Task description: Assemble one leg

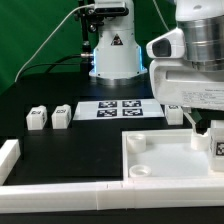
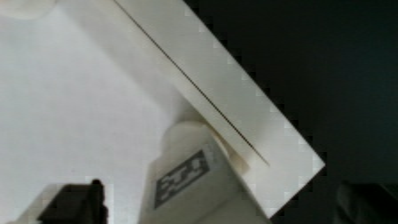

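A leg [image 1: 217,143], a stubby white block with a black-and-white tag, stands on the right part of the large white panel [image 1: 160,160]. My gripper [image 1: 206,131] hangs right over it. In the wrist view the leg [image 2: 185,172] lies between the jaws of my gripper [image 2: 214,210], beside the panel's edge [image 2: 231,90]. The dark left finger [image 2: 75,204] stands apart from the leg with a gap, so the jaws look open. Three more legs lie on the table: two on the exterior view's left [image 1: 38,118] [image 1: 62,115], one near the panel's far edge [image 1: 174,113].
The marker board [image 1: 120,108] lies in front of the robot base [image 1: 112,55]. A long white border bar [image 1: 60,192] runs along the front, and another bar [image 1: 8,155] stands at the exterior view's left.
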You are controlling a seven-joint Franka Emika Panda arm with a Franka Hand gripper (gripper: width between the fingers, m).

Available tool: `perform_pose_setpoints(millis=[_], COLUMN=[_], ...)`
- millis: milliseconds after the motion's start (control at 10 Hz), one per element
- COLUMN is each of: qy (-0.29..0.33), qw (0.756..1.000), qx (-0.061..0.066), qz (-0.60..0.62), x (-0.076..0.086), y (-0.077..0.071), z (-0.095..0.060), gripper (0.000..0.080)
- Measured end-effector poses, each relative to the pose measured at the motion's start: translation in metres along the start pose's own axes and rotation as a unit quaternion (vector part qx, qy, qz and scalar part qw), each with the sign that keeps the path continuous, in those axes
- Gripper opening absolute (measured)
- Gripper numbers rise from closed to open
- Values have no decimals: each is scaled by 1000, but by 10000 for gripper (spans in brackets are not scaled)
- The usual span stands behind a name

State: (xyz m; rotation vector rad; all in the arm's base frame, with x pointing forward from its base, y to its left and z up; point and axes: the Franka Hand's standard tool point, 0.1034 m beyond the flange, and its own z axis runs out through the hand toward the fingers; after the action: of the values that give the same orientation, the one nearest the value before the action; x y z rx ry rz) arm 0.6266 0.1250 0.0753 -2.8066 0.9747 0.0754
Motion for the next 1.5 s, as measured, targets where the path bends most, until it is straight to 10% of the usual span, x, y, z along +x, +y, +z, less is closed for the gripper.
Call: perform_pose_setpoints(millis=[400, 600, 1200, 1500], qy=[9, 9, 11, 2], qw=[974, 979, 996, 933], qx=[-26, -25, -20, -3], qz=[-226, -204, 86, 360], x=[5, 4, 3, 4], y=[2, 1, 3, 0], z=[-2, -1, 0, 2], gripper=[649, 397, 296, 295])
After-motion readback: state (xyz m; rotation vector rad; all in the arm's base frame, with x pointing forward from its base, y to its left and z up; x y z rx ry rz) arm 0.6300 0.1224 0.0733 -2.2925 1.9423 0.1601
